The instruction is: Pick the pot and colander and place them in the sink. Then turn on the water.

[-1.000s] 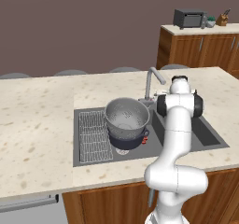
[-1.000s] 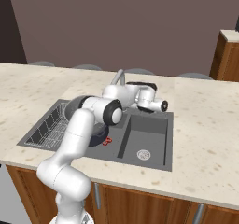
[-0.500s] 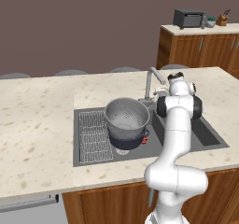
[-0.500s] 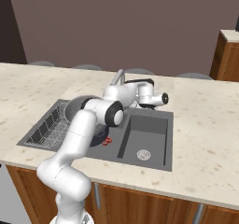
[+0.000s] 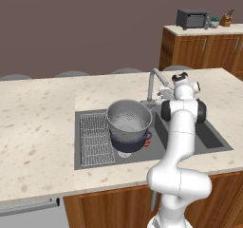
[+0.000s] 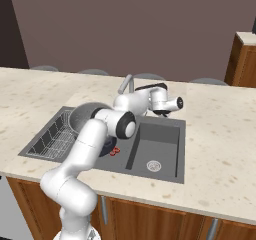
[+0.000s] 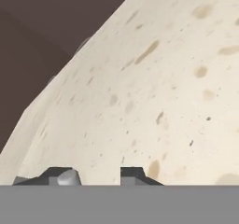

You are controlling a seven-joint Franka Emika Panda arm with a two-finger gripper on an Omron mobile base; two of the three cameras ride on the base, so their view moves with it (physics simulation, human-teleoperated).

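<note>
The silver colander (image 5: 127,118) sits nested on top of the dark pot (image 5: 133,145) in the left basin of the sink (image 5: 211,139). Both also show behind my arm as colander (image 6: 82,115) and sink (image 6: 159,146). My gripper (image 5: 165,91) hovers just right of the gooseneck faucet (image 5: 153,81), close to its base. In the hand view the gripper (image 7: 98,176) is open with a narrow gap, facing speckled countertop, and a small pale grey knob rests by the left fingertip (image 7: 59,173). No water stream is in view.
A wire grid rack (image 5: 94,137) lies in the left basin beside the pot. The right basin's drain (image 6: 153,165) is bare. A small red item (image 5: 146,143) sits at the pot's side. A toaster oven (image 5: 191,18) stands on the far cabinet.
My hand has crept slightly to the right beside the faucet base. The pot and colander have stayed put in the sink.
</note>
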